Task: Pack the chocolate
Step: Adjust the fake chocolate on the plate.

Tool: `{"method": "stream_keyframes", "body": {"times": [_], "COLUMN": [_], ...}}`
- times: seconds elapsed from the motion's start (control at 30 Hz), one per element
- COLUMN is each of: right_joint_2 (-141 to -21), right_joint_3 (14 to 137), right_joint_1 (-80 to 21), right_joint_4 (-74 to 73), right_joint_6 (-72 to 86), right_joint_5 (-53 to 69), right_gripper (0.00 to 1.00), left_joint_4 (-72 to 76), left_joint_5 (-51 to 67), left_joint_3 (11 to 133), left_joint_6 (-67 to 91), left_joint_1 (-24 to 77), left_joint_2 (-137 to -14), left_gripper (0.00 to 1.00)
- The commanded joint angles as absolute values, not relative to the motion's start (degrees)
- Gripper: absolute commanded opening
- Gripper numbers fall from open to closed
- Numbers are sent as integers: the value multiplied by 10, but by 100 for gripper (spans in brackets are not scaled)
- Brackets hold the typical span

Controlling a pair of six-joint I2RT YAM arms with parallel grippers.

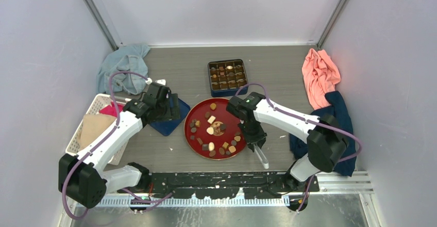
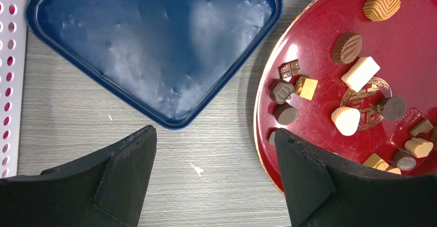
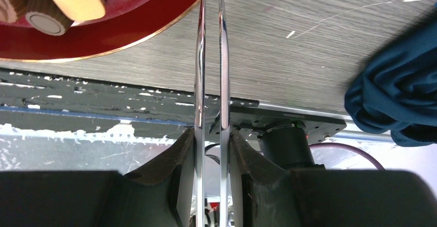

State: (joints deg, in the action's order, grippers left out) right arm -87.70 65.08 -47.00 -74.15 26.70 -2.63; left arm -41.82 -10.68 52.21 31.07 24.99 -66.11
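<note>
Many small chocolate pieces (image 1: 210, 131) lie scattered on the red plate (image 1: 201, 111) at the table's middle. A dark blue tin (image 1: 227, 76) behind the plate has chocolates in its compartments. My left gripper (image 1: 164, 103) hangs open over the blue lid (image 2: 154, 46), left of the plate, with nothing in it. White, tan and dark chocolate pieces (image 2: 359, 74) show to its right. My right gripper (image 1: 256, 143) is shut on metal tongs (image 3: 221, 57), which point down at the plate's near-right edge (image 3: 129, 26).
A white basket (image 1: 82, 129) with tan and pink items stands at the left. A light blue cloth (image 1: 126, 67) lies at the back left, a pink cloth (image 1: 320, 75) at the back right, and a dark blue cloth (image 1: 335, 118) by the right arm.
</note>
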Motion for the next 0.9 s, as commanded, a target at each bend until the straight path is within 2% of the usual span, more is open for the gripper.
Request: {"method": "stream_keyframes", "body": {"times": [0.0, 0.13, 0.47, 0.87], "right_joint_2": [-892, -919, -900, -862], "right_joint_3": [670, 701, 759, 736], "right_joint_1": [-491, -527, -526, -531], "right_joint_4": [-739, -728, -769, -727], "right_joint_6": [254, 240, 223, 242], "right_joint_5": [28, 45, -58, 38], "right_gripper": [25, 25, 25, 33], "left_joint_4": [-398, -397, -402, -394], "left_joint_5": [-106, -104, -105, -96], "left_joint_3": [529, 530, 531, 528], "left_joint_6": [308, 308, 307, 310], "left_joint_1": [246, 246, 246, 246], "left_joint_2": [-659, -661, -655, -661], "left_gripper": [85, 85, 85, 85]}}
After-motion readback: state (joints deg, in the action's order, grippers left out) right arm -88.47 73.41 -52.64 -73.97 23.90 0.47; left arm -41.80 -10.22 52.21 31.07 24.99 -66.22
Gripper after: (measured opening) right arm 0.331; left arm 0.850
